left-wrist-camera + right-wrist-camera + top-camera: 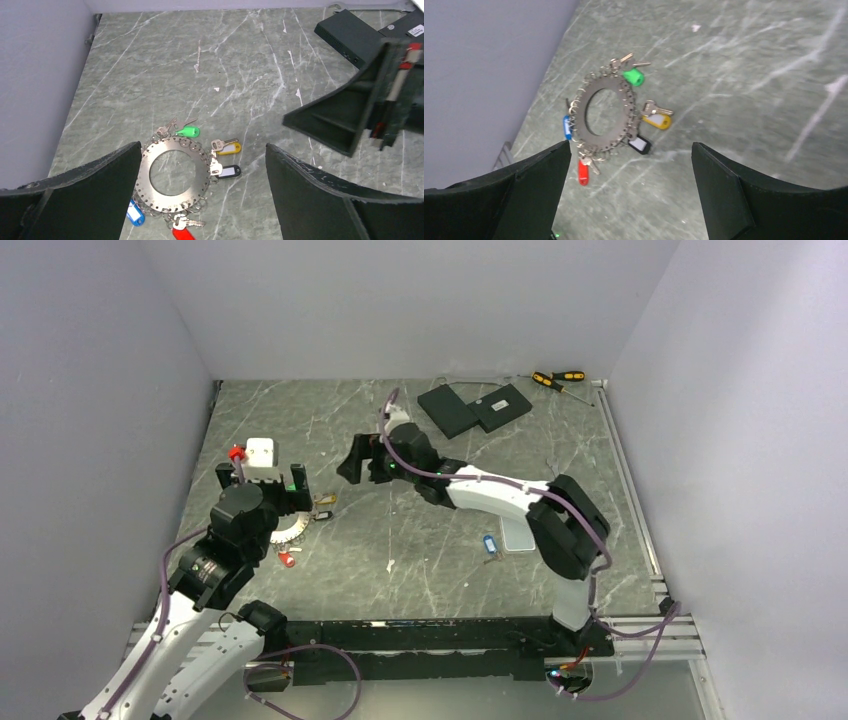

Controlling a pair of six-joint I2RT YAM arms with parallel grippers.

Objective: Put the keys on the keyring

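Observation:
The keyring (pixel 146 176) is a flat metal disc lying on the marble table, rimmed with small rings. Green (pixel 188 132), yellow (pixel 229 148), black (pixel 228 171), blue (pixel 134 214) and red (pixel 182 234) tagged keys fan around it. My left gripper (pixel 202 146) hangs open high above the table, with nothing between the fingers. My right gripper (pixel 630 145) is open too, above the table to the ring's right, and sees the keyring (pixel 579 120) ahead. From above, the left arm partly hides the keyring (pixel 292 532). A loose blue-tagged key (pixel 489 543) lies near the right arm.
A pale slab (pixel 520 537) lies beside the loose blue key. Two black boxes (pixel 475 408) and yellow-and-black screwdrivers (pixel 557 378) sit at the back right. Grey walls close in the left, back and right. The right gripper's finger (pixel 330 122) looms close on the left gripper's right.

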